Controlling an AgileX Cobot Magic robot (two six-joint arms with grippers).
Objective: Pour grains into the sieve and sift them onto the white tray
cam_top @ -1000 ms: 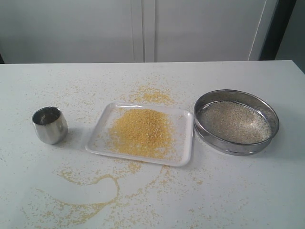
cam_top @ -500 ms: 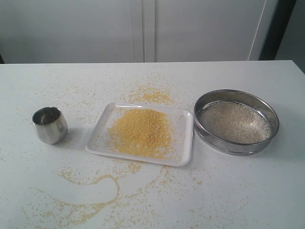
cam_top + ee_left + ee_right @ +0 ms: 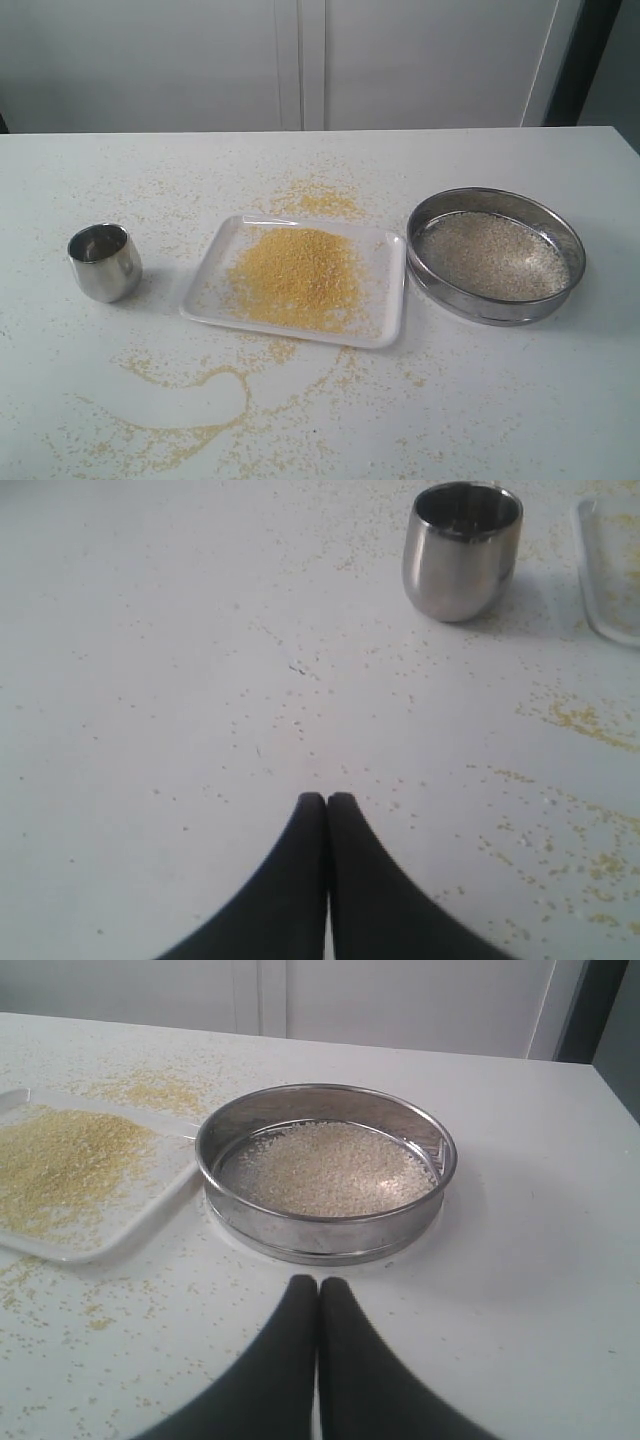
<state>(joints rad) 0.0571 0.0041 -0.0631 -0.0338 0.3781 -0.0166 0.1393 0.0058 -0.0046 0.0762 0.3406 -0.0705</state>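
The sieve (image 3: 496, 254) rests on the table to the right of the white tray (image 3: 392, 290) and holds a layer of pale coarse grains (image 3: 492, 256). Fine golden-yellow meal (image 3: 296, 276) is heaped on the tray. In the right wrist view the sieve (image 3: 326, 1171) lies just beyond my right gripper (image 3: 318, 1284), which is shut and empty. My left gripper (image 3: 327, 800) is shut with nothing in it, over bare table well short of the small steel cup (image 3: 462, 549). Neither gripper shows in the exterior view.
The small steel cup (image 3: 104, 262) stands upright left of the tray. Yellow meal is scattered on the white table (image 3: 560, 400), in a patch behind the tray (image 3: 318, 200) and a curved trail in front (image 3: 190, 420). A white wall rises behind the table.
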